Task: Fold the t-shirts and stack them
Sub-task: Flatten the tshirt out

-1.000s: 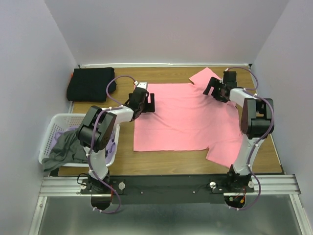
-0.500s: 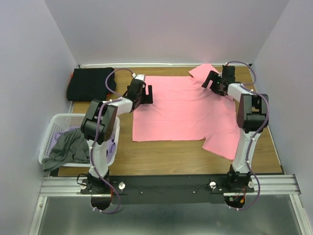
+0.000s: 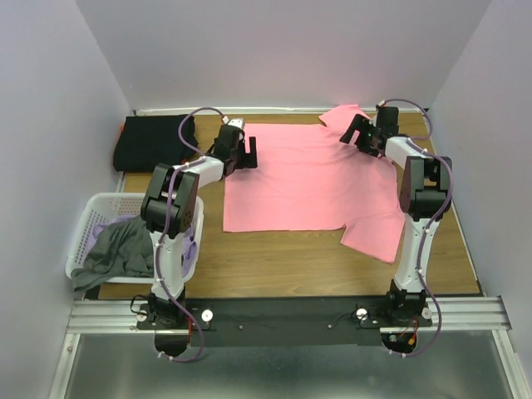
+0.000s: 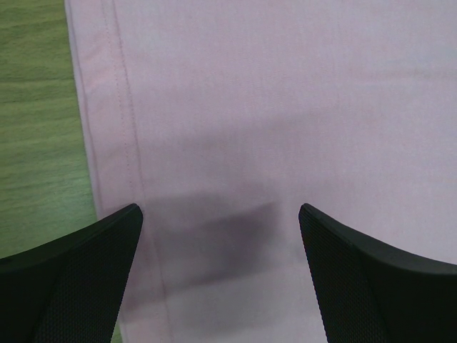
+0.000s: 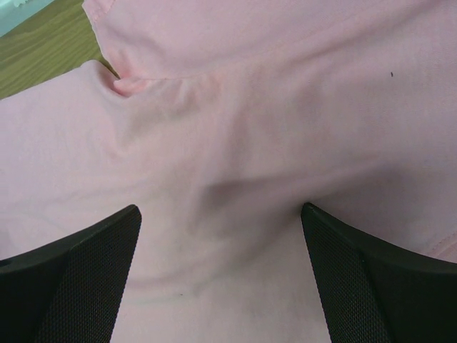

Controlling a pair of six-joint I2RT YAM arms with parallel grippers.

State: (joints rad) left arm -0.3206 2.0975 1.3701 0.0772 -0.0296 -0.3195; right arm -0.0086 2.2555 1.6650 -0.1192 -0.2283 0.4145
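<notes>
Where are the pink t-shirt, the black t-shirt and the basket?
pink t-shirt (image 3: 303, 179): top view, middle of its body.
black t-shirt (image 3: 154, 143): top view, its centre.
basket (image 3: 83, 229): top view, left lattice wall.

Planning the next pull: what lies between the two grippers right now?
Only the pink t-shirt, lying flat on the table; the top view shows nothing else on that stretch between the left gripper and the right gripper.

The wooden table (image 3: 274, 262) is carrying a pink t-shirt (image 3: 307, 179), which is lying spread flat across its middle and far right. A folded black t-shirt (image 3: 154, 141) is sitting at the far left corner, and a white lattice basket (image 3: 87, 224) is resting at the near left edge.
</notes>
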